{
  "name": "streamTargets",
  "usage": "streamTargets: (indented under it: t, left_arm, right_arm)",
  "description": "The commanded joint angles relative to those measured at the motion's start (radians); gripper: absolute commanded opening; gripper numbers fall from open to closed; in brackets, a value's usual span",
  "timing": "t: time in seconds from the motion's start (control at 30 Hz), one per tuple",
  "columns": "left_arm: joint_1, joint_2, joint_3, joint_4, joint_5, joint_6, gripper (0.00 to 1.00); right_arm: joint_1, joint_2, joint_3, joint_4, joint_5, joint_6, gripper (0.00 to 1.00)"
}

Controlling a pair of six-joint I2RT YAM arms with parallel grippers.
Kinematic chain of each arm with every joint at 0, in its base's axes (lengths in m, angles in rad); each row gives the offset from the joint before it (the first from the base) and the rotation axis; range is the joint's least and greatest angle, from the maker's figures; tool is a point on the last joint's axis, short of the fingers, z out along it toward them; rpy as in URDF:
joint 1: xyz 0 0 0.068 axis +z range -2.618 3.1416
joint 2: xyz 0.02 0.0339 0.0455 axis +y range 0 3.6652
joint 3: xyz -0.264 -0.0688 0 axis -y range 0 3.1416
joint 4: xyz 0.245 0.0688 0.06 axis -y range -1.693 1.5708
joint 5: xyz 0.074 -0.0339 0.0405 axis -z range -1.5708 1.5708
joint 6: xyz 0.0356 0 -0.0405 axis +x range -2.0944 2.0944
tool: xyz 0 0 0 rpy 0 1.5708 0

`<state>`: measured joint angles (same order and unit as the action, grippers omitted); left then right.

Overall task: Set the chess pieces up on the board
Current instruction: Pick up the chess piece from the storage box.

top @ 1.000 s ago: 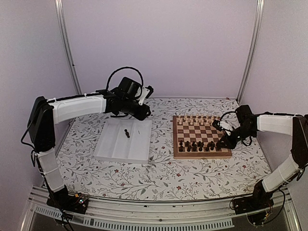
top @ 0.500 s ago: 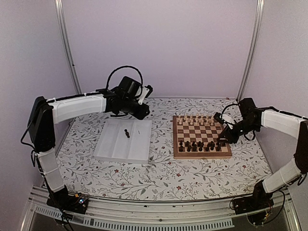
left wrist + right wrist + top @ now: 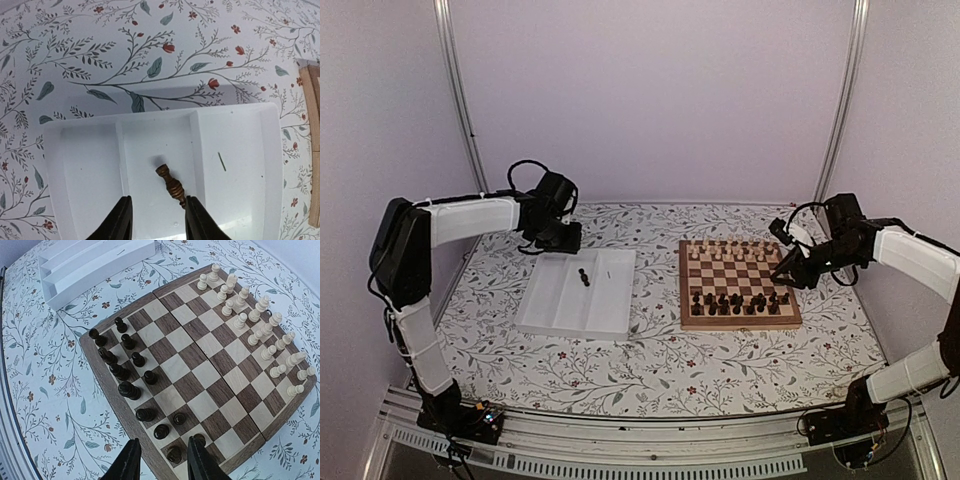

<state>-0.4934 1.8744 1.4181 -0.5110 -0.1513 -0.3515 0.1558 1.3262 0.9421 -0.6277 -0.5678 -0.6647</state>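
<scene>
The wooden board (image 3: 739,284) lies right of centre, its border also in the right wrist view (image 3: 107,386). Several dark chess pieces (image 3: 740,301) stand in its near rows, seen close in the right wrist view (image 3: 131,373). One dark piece (image 3: 583,277) lies on its side in the white tray (image 3: 560,310); in the left wrist view the piece (image 3: 171,185) lies just ahead of my left gripper's fingertips. My left gripper (image 3: 157,220) is open and empty above the tray's far edge (image 3: 560,240). My right gripper (image 3: 161,461) is open and empty above the board's right near corner (image 3: 790,275).
Pale pieces (image 3: 728,249) stand in the board's far rows, also in the right wrist view (image 3: 260,330). The tray has three compartments (image 3: 85,170). A thin green sliver (image 3: 221,161) lies in its right compartment. A floral cloth (image 3: 650,365) covers the table.
My left gripper has swung left and back from over the tray's far right corner to its far left part. My right gripper has risen from the board's near right corner.
</scene>
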Motion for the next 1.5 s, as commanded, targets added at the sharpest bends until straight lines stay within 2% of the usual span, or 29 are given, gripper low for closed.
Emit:
streamTargets:
  t: [0.0, 0.17, 0.93, 1.23, 1.47]
  left_arm:
    - [-0.011, 0.007, -0.035, -0.021, 0.013, -0.116, 0.38]
    - [-0.010, 0.081, -0.011, -0.030, 0.110, -0.159, 0.32]
    - [-0.039, 0.219, 0.023, -0.088, 0.105, -0.220, 0.29]
    - [-0.041, 0.212, 0.017, -0.151, 0.089, -0.181, 0.12]
    - [-0.050, 0.063, 0.033, -0.150, 0.074, -0.034, 0.03]
  right_arm:
    - [-0.005, -0.015, -0.028, 0.039, -0.049, 0.025, 0.34]
    - [-0.005, -0.019, -0.038, 0.043, -0.055, 0.019, 0.35]
    - [-0.005, -0.018, -0.058, 0.054, -0.072, 0.010, 0.35]
    - [-0.005, -0.020, -0.046, 0.054, -0.073, 0.012, 0.35]
    - [-0.005, -0.018, 0.048, 0.048, -0.062, 0.019, 0.35]
